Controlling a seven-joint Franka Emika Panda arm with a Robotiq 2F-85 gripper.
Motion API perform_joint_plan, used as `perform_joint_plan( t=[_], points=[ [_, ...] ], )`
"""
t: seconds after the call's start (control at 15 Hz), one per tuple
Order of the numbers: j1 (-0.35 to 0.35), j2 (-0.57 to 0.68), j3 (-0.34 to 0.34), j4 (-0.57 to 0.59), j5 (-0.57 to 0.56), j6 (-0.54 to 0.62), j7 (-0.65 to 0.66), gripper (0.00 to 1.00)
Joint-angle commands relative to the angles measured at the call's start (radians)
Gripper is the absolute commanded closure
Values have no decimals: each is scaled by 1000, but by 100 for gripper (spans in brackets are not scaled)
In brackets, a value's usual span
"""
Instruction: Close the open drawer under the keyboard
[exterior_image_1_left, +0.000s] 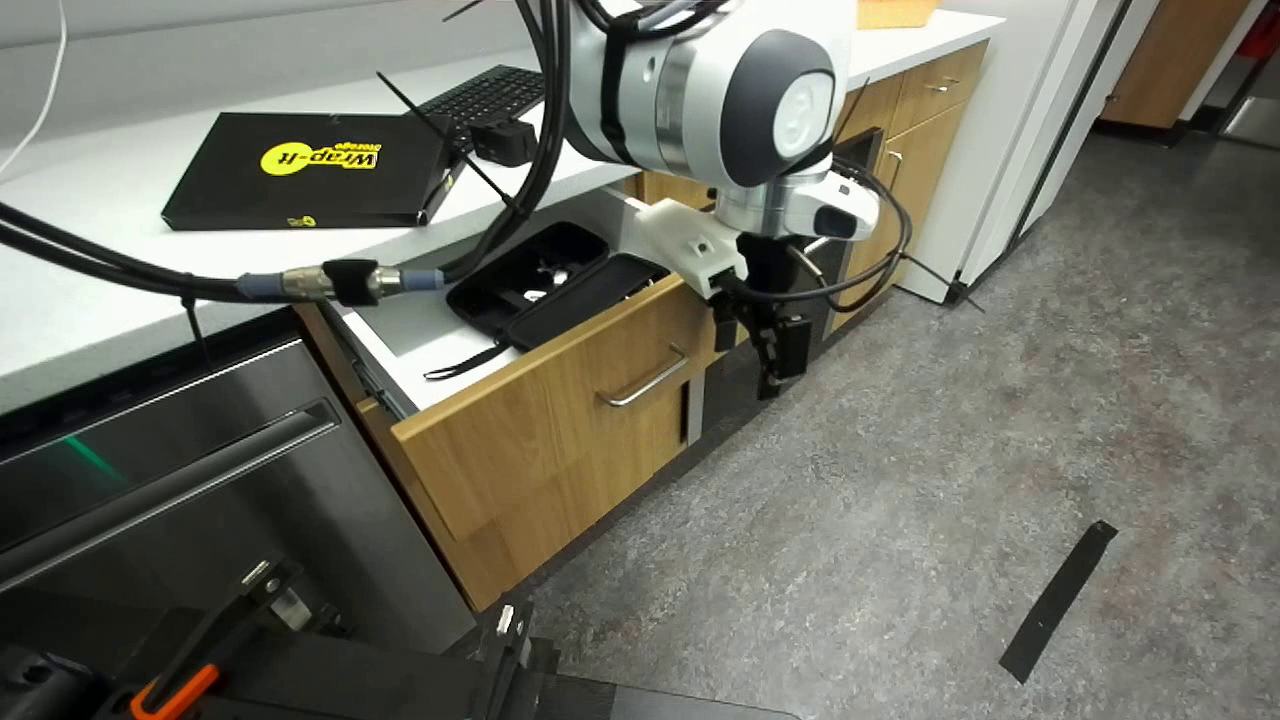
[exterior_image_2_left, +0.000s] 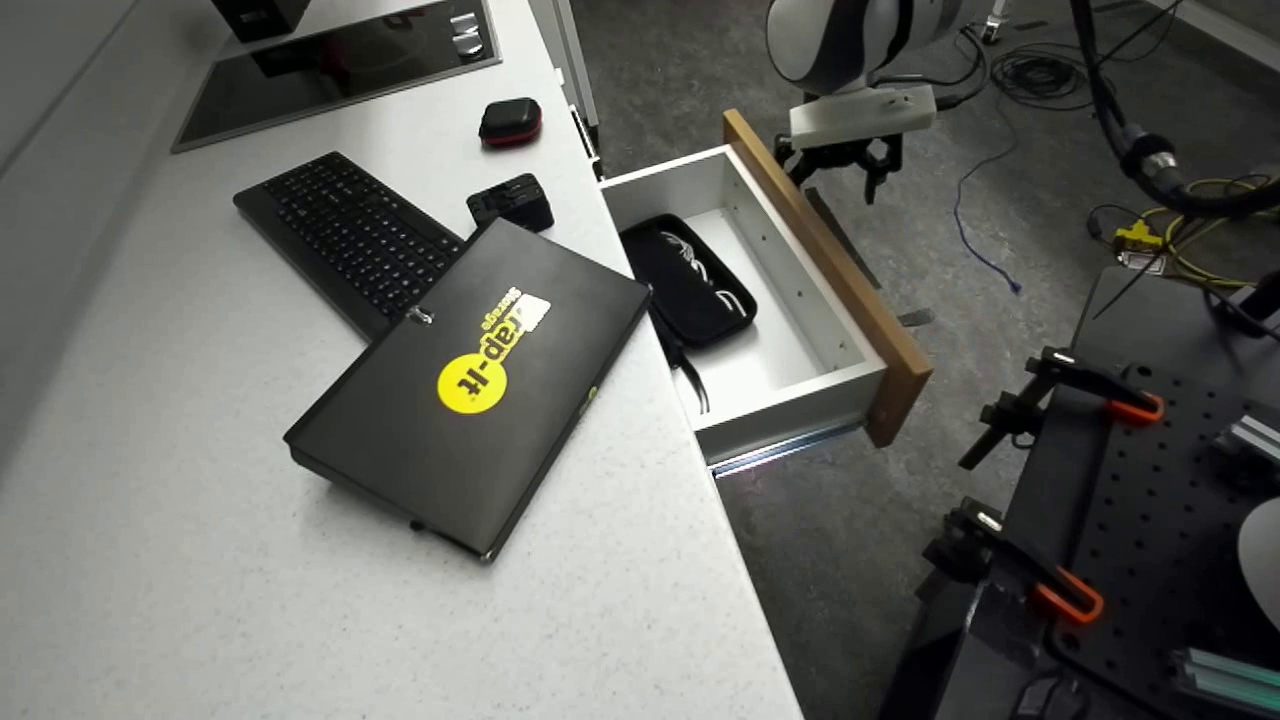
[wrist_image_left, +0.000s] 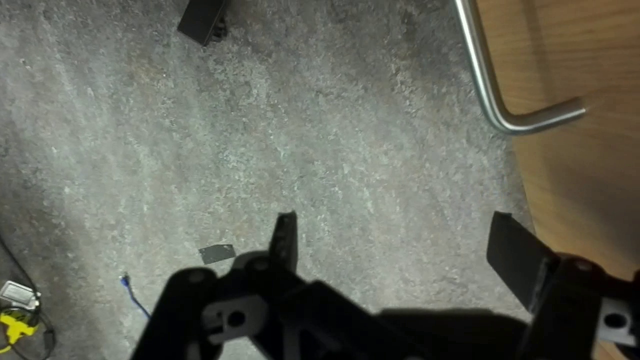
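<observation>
Wood drawer (exterior_image_1_left: 540, 405) is out, gripper (wrist_image_left: 395, 227) past end of handle (wrist_image_left: 477, 55), jaws spread, empty; I'd push square nearer handle to limit racking.

As for the wide, shallow drawer (exterior_image_1_left: 520, 440) with a light wood front (exterior_image_2_left: 834, 260), a horizontal silver bar handle (exterior_image_1_left: 650, 383) and white inner walls (exterior_image_2_left: 790, 268): stands open, pulled well out from under the desk (exterior_image_2_left: 200, 600), with a metal slide (exterior_image_2_left: 785, 450) bared along one side. As for the slim, black, rectangular keyboard (exterior_image_2_left: 340, 225): lies flat on the desk, keys up, askew to the front edge, higher than the drawer, with one end hidden.
</observation>
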Motion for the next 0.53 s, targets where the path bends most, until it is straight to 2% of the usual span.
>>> perform_joint_plan(
  t=[0.0, 0.2, 0.27, 0.47],
  points=[
    [53, -14, 49, 63, 75, -90, -94, 0],
    [97, -11, 74, 123, 92, -148, -103, 0],
    [101, -2, 34, 84, 71, -96, -84, 0],
    [128, -3, 51, 115, 81, -120, -82, 0]
  ],
)
